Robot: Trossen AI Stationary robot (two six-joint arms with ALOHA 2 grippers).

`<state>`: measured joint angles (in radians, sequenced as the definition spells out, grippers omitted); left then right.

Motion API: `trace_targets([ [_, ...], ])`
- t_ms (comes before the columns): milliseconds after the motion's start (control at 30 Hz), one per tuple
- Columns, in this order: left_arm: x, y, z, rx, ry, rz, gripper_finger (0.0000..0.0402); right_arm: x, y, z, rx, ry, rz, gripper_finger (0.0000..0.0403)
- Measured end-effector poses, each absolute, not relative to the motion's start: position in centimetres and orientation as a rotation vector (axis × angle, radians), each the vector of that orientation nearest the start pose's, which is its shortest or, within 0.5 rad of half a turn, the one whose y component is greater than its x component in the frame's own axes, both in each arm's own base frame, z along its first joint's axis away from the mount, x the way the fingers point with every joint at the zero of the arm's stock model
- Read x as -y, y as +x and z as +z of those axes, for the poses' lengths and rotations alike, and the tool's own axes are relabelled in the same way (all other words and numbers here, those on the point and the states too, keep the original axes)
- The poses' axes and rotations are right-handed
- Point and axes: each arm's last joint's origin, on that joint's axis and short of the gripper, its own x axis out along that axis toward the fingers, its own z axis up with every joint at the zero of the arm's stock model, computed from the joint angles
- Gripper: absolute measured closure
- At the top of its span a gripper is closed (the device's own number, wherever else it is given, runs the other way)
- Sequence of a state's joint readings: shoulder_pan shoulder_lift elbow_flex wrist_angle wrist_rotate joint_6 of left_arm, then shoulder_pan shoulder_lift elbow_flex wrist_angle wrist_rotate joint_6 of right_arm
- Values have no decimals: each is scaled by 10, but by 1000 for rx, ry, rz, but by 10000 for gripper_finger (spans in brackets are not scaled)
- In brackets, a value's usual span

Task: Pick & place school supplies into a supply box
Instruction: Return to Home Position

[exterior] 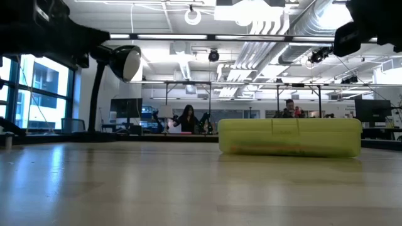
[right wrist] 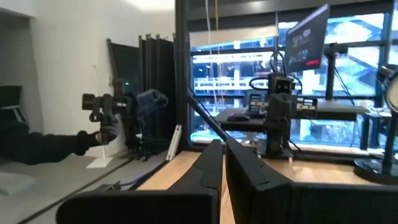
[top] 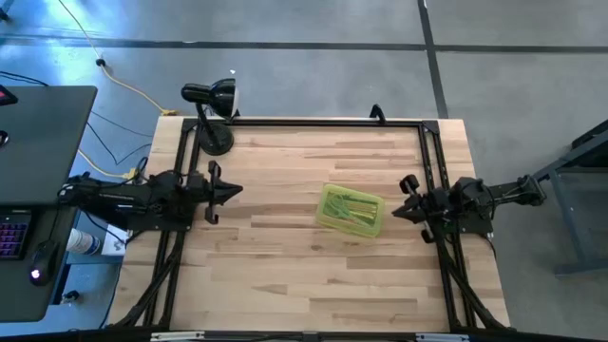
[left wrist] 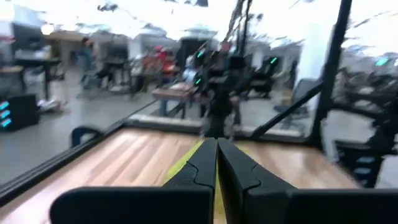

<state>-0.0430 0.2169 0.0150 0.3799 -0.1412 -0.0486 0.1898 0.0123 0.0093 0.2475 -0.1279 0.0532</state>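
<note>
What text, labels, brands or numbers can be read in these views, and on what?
None is readable.
On the tilted screen in the right wrist view: reddish marks, too blurred to read.
On the supply box, desk lamp, left hand and right hand: no writing visible.

You've got bright, even overhead light on the table (top: pixel 285 275); shadows faint. Low view: ceiling lights (exterior: pixel 182 63) glare. Left wrist view blows out up top; windows (right wrist: pixel 348 68) backlight the right wrist view.

Blk desk lamp (top: pixel 211 94), wood table (top: pixel 285 275), bg person (exterior: pixel 187 119)
</note>
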Motion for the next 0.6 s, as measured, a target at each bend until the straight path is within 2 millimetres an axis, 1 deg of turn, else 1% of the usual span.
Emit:
trace_targets([
  [67, -2, 110, 183, 140, -71, 136, 355, -21, 93, 188, 217, 72, 311, 402],
  [200, -3, 110, 176, 81, -160, 179, 355, -21, 94, 182, 150, 136, 314, 402],
  [367, -3, 111, 167, -9, -235, 193, 355, -21, 94, 181, 135, 131, 313, 402],
  [500, -3, 109, 154, -133, -257, 207, 355, -21, 94, 181, 137, 129, 313, 402],
  [600, -2, 110, 152, -160, -272, 189, 355, -21, 94, 181, 137, 128, 313, 402],
])
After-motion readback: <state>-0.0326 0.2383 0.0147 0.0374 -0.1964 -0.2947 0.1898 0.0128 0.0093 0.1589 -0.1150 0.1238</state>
